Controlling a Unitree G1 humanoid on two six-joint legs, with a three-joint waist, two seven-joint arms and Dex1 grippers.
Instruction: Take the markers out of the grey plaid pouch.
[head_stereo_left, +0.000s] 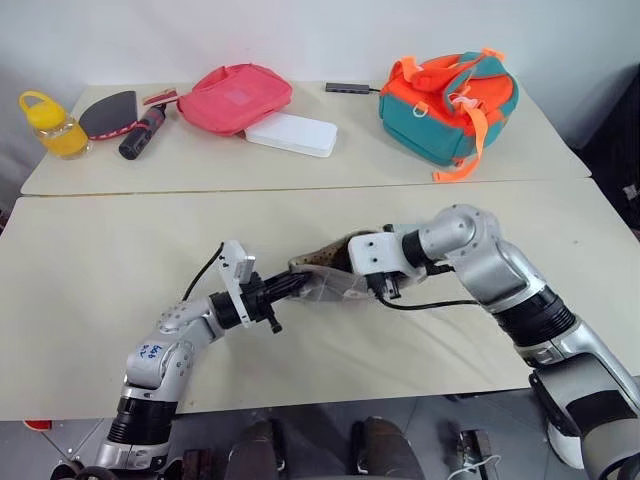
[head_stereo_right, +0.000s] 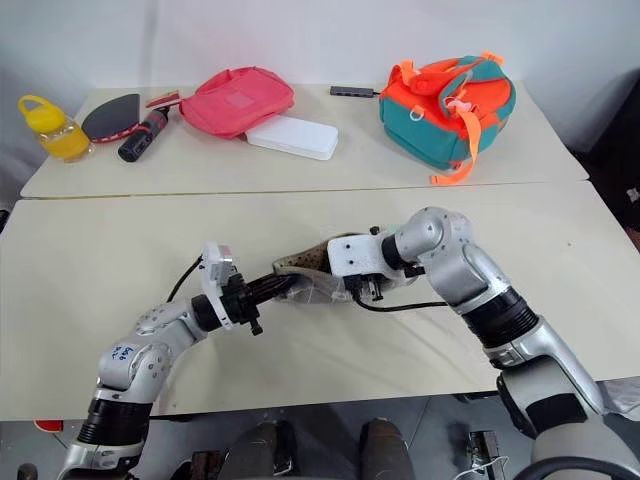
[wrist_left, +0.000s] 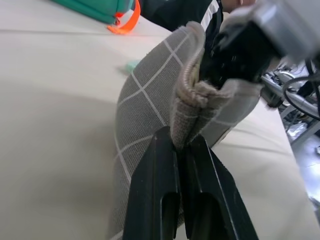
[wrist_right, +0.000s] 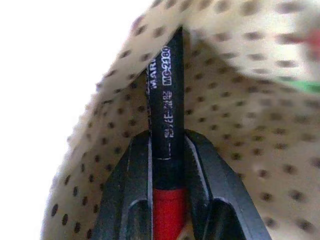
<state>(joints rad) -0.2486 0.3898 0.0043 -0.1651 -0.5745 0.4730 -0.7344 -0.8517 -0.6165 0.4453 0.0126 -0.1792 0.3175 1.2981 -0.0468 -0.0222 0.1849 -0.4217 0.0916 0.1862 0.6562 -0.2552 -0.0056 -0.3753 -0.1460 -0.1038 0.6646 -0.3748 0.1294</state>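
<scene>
Your left claw (wrist_left: 182, 150) is pressed together on the rim of the grey checked pouch (wrist_left: 150, 100), pinching the fabric edge and holding the pouch just above the near table (head_stereo_left: 100, 300), mouth turned toward your right arm. Your right claw (wrist_right: 167, 150) reaches inside that mouth, its two fingers clamped on the red marker (wrist_right: 167, 125) with its black end pointing deeper into the dotted tan lining (wrist_right: 240, 100). A blurred strip of green (wrist_right: 305, 86) shows in there too.
</scene>
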